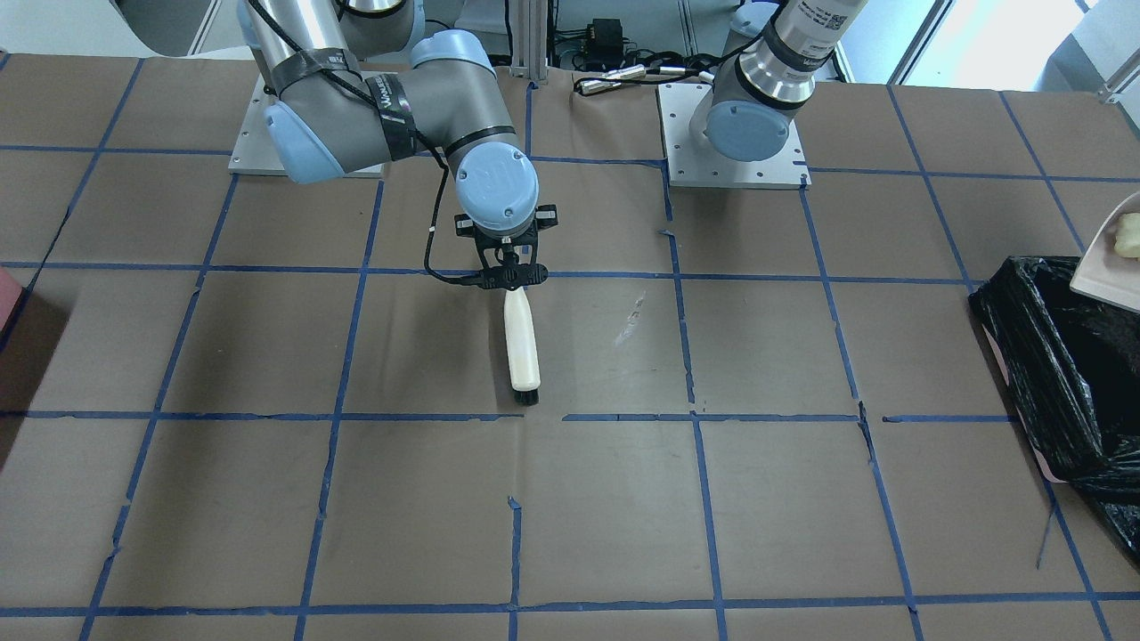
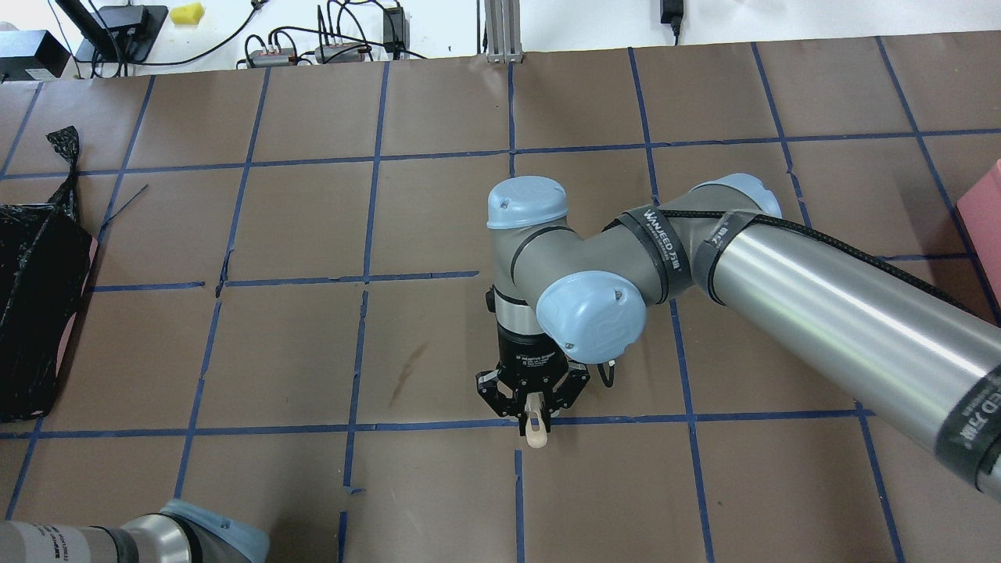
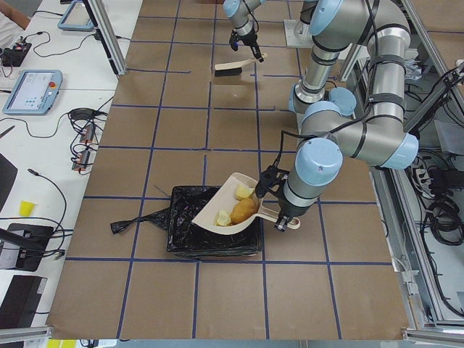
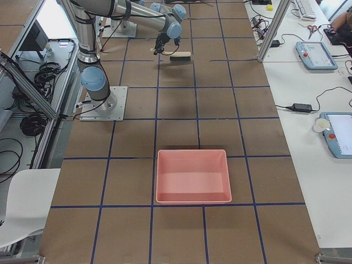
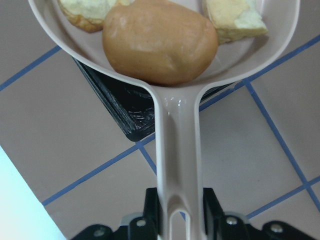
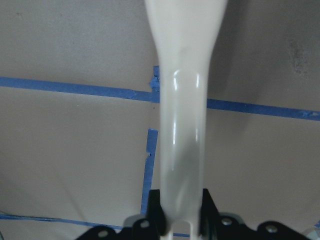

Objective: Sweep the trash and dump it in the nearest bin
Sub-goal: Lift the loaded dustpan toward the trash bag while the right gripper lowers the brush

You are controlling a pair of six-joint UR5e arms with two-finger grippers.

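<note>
My left gripper (image 5: pixel 180 210) is shut on the handle of a beige dustpan (image 5: pixel 177 130). The pan holds the orange-brown potato-shaped lump (image 5: pixel 160 42), the orange-crusted bread chunk (image 5: pixel 87 12) and the pale yellow-white chunk (image 5: pixel 235 17). The pan hangs over the near rim of the black-bagged bin (image 3: pixel 214 235), which also shows in the front-facing view (image 1: pixel 1060 356). My right gripper (image 1: pixel 509 280) is shut on the cream handle of a black-bristled brush (image 1: pixel 521 343) near the table's middle, with the brush low over the paper.
A pink tray (image 4: pixel 191 152) lies on the table at my right end, far from both grippers. Brown paper with blue tape lines (image 2: pixel 274 344) covers the table. Cables and power bricks (image 2: pixel 328 47) lie along the far edge.
</note>
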